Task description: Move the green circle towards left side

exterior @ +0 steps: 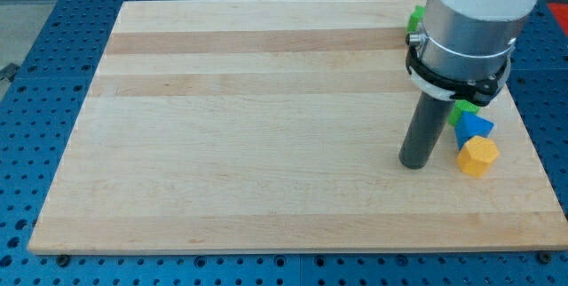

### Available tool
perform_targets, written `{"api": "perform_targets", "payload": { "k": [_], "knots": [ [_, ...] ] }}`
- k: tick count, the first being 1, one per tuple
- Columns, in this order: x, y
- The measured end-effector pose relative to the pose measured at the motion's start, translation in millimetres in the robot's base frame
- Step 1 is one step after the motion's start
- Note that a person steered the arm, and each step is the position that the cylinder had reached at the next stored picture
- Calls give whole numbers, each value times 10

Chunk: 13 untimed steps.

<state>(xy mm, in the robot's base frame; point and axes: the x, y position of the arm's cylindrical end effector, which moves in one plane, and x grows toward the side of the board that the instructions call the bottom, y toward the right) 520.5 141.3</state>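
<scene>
Nothing here can be read: the desk (266, 126) carries no print (only its wood grain), the blue pegboard (53, 19) under it shows plain holes, and the blocks at about three o'clock bear no marks.

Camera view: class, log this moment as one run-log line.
my tip left of yellow block | blue block above yellow | green block partly hidden | green piece top edge

Rod upright, my tip (414, 163) down at view's right.
</scene>
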Motion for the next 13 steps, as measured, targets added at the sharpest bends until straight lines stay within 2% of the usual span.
{"api": "perform_targets", "payload": {
  "k": [1, 3, 4, 6, 7, 9, 10, 13],
  "knots": [
    [0, 0],
    [342, 148],
    [453, 578],
    [342, 1801],
    [207, 2029],
    [196, 2039],
    [72, 2040],
    [-925, 1974]
  ]
}}
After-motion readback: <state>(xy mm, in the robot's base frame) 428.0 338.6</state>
